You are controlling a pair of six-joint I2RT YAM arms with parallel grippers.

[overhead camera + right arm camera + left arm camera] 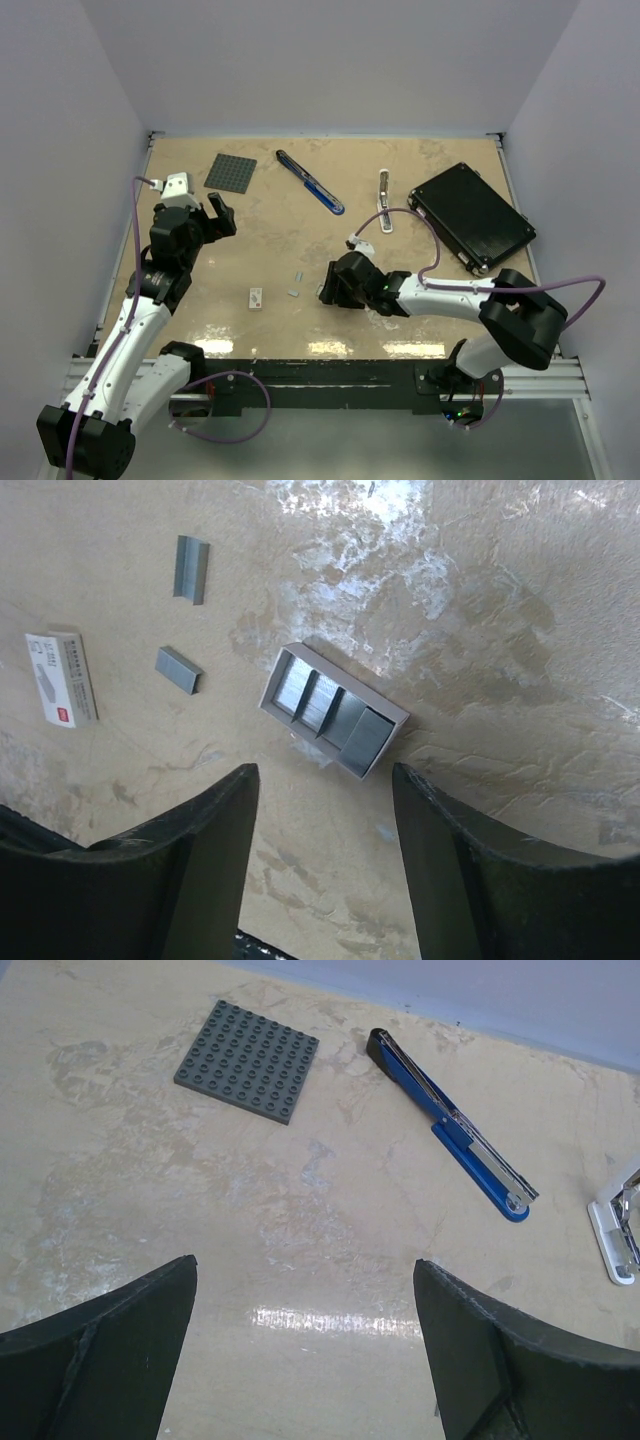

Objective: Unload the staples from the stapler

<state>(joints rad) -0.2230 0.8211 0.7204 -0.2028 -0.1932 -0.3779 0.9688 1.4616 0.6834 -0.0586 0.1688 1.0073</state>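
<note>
The blue stapler (310,182) lies at the back middle of the table with its silver channel facing up; it also shows in the left wrist view (450,1125). Two short grey staple strips (190,569) (178,669) lie loose on the table, also seen from above (296,283). A small grey tray (333,712) holding more staple strips lies just ahead of my right gripper (325,780), which is open and empty and low over the table (328,285). My left gripper (305,1270) is open and empty, well short of the stapler (222,215).
A grey studded baseplate (230,172) lies at the back left. A white-and-silver tool (384,200) and a black flat case (470,215) lie at the back right. A small white box (256,297) lies left of the loose strips, also in the right wrist view (62,678).
</note>
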